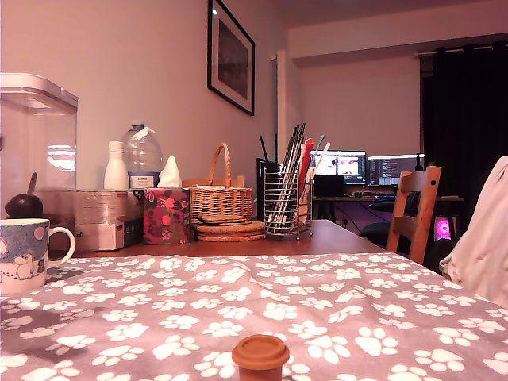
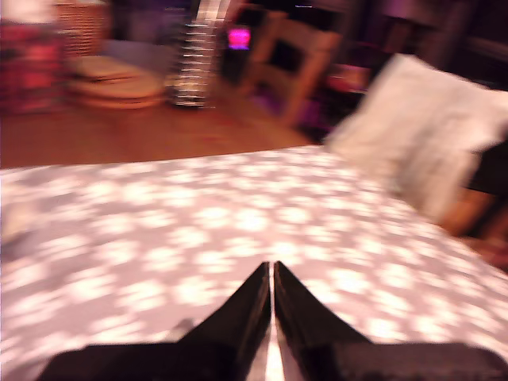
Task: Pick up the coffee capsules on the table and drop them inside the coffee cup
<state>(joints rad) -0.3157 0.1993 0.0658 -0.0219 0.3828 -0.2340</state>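
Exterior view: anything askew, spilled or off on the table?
Nothing spilled or broken. The orange-brown capsule sits wide rim up on the paw-print cloth, far from the mug at the exterior view's left edge. Only one capsule shows. The wrist view is motion-blurred; the hand looks shut and empty.

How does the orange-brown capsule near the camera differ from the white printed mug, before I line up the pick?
The orange-brown tapered coffee capsule looks far smaller than the white ceramic mug with pale blue animal print. The capsule is plain; the mug is patterned and has a loop handle. The capsule sits at the exterior view's bottom centre, the mug at its left edge. Both stand on the grey paw-print tablecloth.
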